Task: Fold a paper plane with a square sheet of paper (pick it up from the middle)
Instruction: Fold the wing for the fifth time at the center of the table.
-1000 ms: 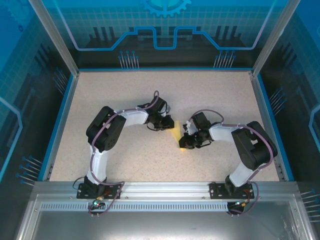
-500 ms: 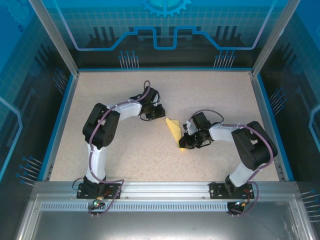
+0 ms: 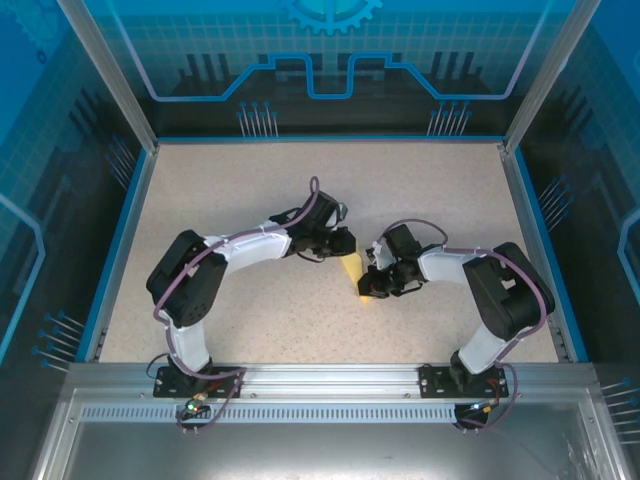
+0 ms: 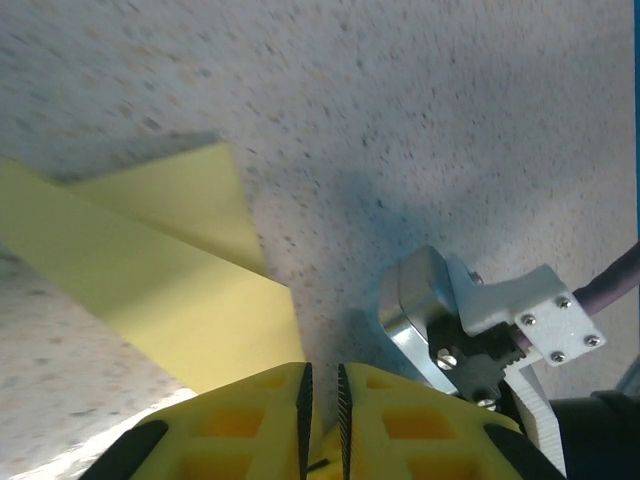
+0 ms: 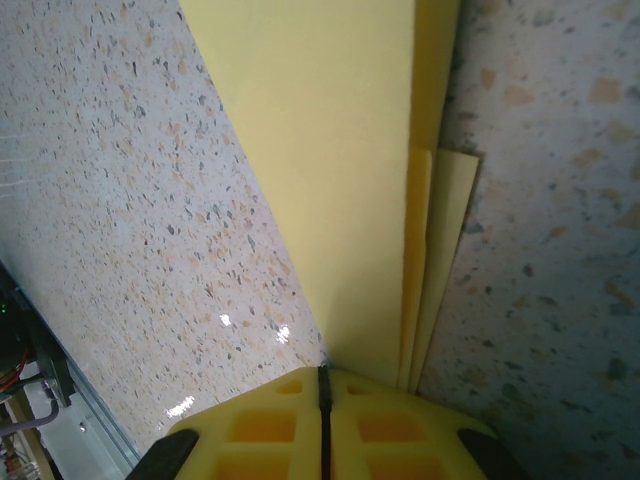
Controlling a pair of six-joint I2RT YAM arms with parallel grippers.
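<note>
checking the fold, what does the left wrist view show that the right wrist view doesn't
Left wrist view: a pointed flap of the folded yellow paper, a silver-and-white part of the right arm, and the left pincer with its pads a slit apart. Right wrist view: stacked paper layers along one edge, running down to the shut right pincer. Both: the yellow paper lying on the speckled table.
</note>
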